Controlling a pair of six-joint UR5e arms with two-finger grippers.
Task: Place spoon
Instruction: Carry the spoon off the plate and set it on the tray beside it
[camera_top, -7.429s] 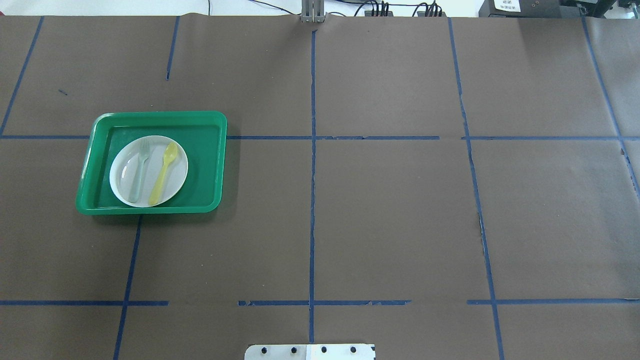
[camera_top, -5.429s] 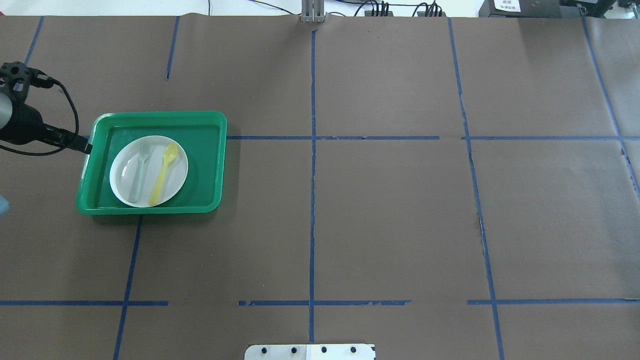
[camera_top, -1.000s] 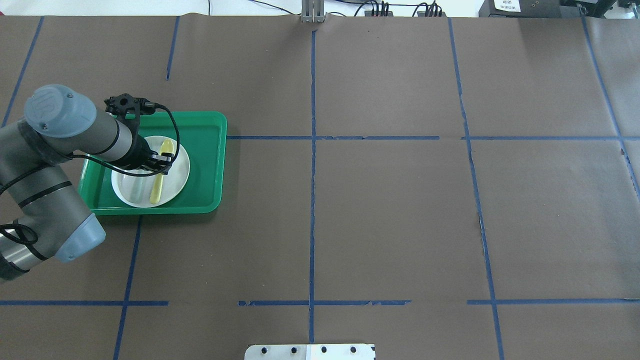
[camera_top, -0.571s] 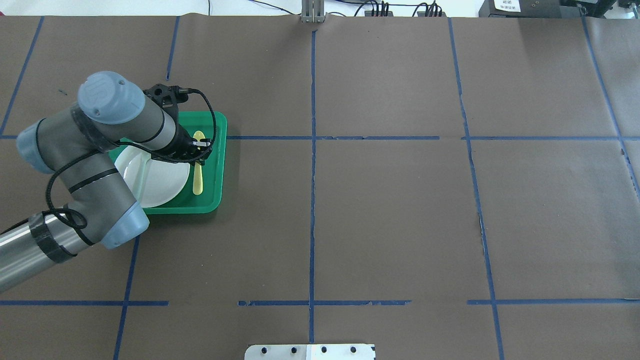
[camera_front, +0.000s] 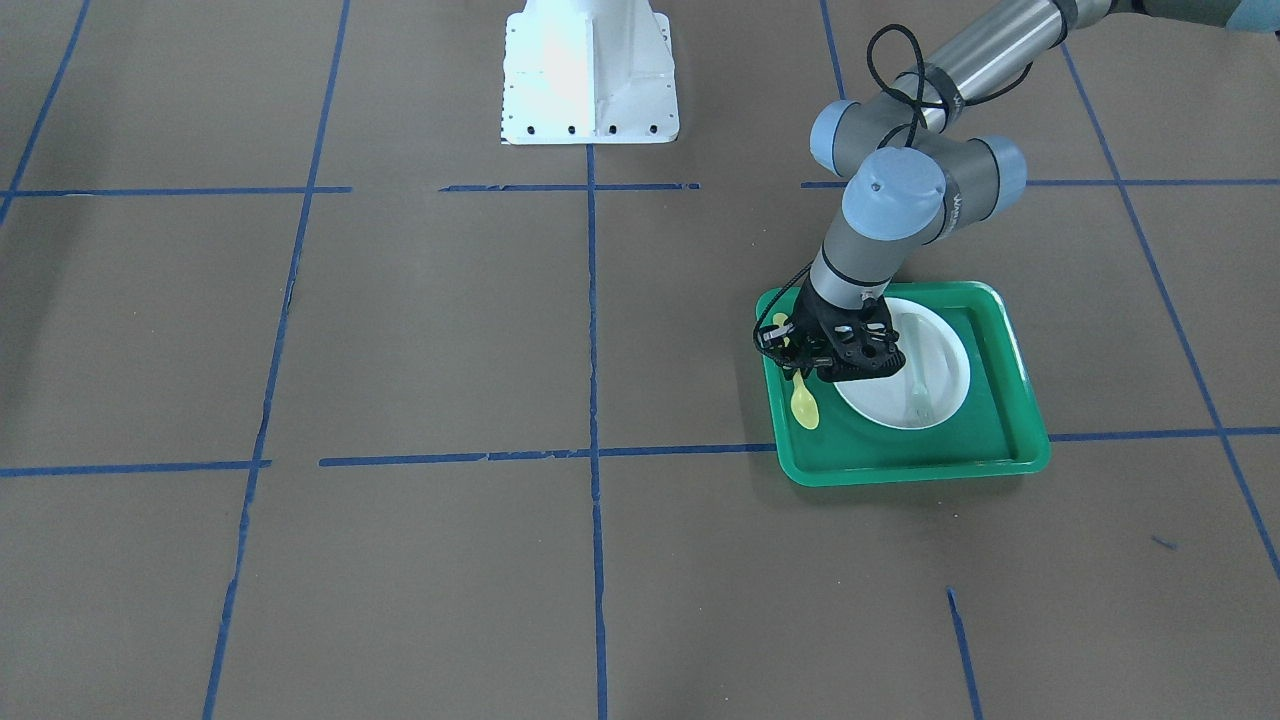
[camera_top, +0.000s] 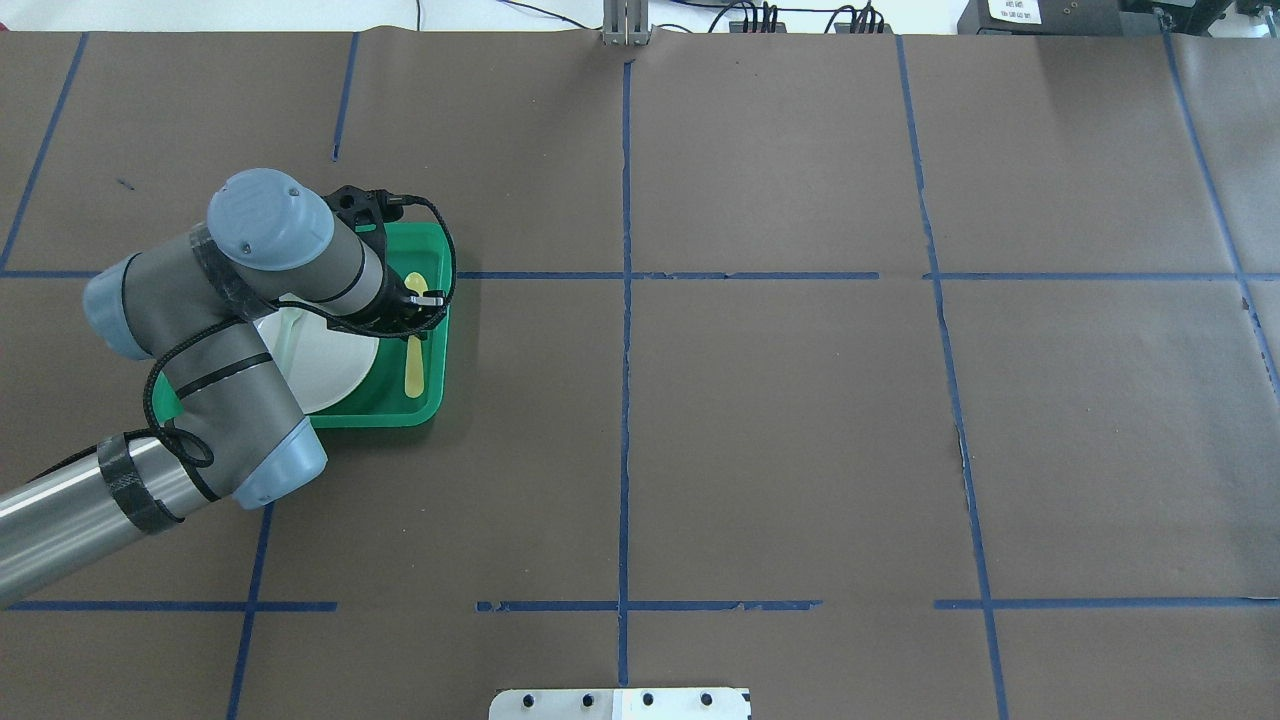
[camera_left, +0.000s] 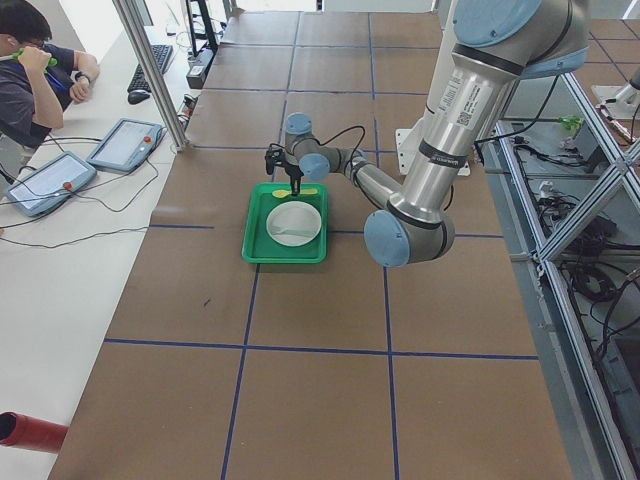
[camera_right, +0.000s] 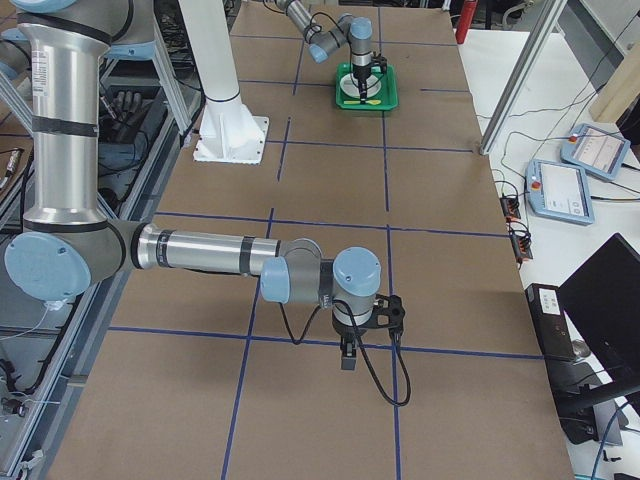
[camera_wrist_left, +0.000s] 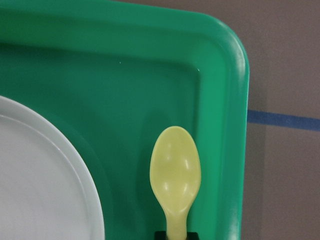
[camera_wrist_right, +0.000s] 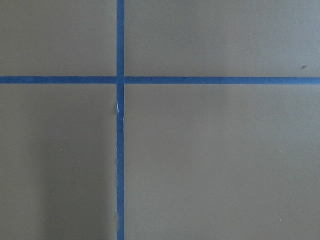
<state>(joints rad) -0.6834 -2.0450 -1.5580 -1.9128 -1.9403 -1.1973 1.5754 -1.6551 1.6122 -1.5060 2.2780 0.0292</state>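
Observation:
The small yellow spoon (camera_top: 413, 362) is in my left gripper (camera_top: 421, 305), which is shut on its handle. The spoon hangs low over the floor of the green tray (camera_top: 385, 419), between the white plate (camera_top: 335, 372) and the tray's right wall. The left wrist view shows the spoon's bowl (camera_wrist_left: 175, 172) past the fingertips, the plate (camera_wrist_left: 35, 185) to its left and the tray's rim (camera_wrist_left: 235, 75). The front view shows the spoon (camera_front: 805, 405) under the gripper (camera_front: 800, 368). My right gripper (camera_right: 347, 358) shows only in the right side view, over bare table; I cannot tell its state.
A pale grey-green fork (camera_front: 918, 380) lies on the plate (camera_front: 950, 350) in the tray (camera_front: 900, 470). Brown paper with blue tape lines covers the table. The robot's white base (camera_front: 588, 75) stands at mid table. An operator (camera_left: 30, 70) sits beyond the far edge.
My left gripper came in from the left, took the spoon off the plate and carried it right, over the tray floor beside the plate. The fork stays on the plate.

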